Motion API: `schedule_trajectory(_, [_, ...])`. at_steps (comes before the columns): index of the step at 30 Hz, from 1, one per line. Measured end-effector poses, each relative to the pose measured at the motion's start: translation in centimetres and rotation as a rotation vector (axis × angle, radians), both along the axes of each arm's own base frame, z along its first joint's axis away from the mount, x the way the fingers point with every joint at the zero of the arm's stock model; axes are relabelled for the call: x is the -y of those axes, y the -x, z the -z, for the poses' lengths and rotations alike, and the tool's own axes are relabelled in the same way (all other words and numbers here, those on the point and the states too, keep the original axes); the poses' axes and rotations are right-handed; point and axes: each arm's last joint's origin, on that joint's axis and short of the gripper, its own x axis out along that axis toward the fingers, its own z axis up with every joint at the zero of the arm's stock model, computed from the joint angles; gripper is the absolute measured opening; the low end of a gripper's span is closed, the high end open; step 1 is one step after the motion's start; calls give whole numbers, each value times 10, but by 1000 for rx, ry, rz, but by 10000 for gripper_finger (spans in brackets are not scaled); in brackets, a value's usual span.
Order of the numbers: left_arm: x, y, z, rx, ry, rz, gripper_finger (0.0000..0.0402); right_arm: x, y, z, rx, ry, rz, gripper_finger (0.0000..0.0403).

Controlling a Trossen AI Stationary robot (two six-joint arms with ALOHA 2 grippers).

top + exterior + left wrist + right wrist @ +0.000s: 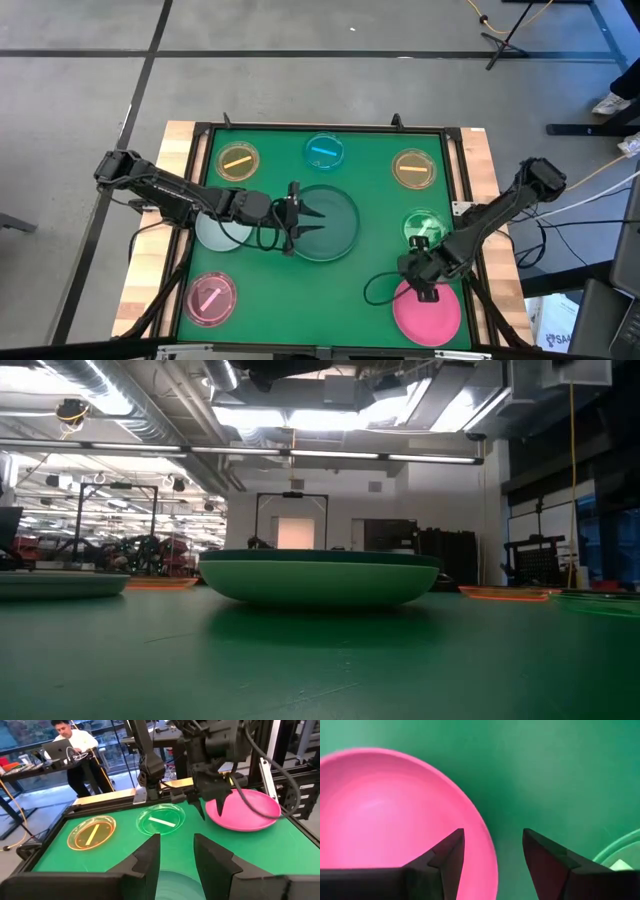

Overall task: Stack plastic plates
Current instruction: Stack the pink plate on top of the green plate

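Step in hand: large plates. Left gripper (312,217) hovered over dark teal plate (335,228), jaws apart. Right gripper (492,851) straddled pink plate (385,810) rim, jaws apart, nothing gripped. Next move likely: close on rim, lift.

Large dark teal plate (326,222) lies mid-bench, large pink plate (428,312) near-right; small translucent plates (238,160) scattered flat around.

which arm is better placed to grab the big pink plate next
Right. The right gripper hangs open directly over the rim of the large pink plate, while the left gripper is over the dark teal plate mid-table.
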Motion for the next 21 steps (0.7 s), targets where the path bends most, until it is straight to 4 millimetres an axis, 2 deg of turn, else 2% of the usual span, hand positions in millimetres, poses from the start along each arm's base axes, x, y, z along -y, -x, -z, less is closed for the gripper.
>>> schedule_trajectory(5, [-2, 0, 0, 0, 2, -7, 112, -3, -3, 11, -47, 15, -61, 192])
schedule_trajectory(8, [-2, 0, 0, 0, 3, -9, 112, -4, -4, 12, -37, 2, -88, 174])
schedule_trajectory(16, [-2, 0, 0, 1, 7, -7, 112, -5, -4, 12, -35, -7, -96, 68])
schedule_trajectory(21, [-1, 0, 0, 1, 7, -7, 111, -2, -2, 20, -30, -8, -102, 10])
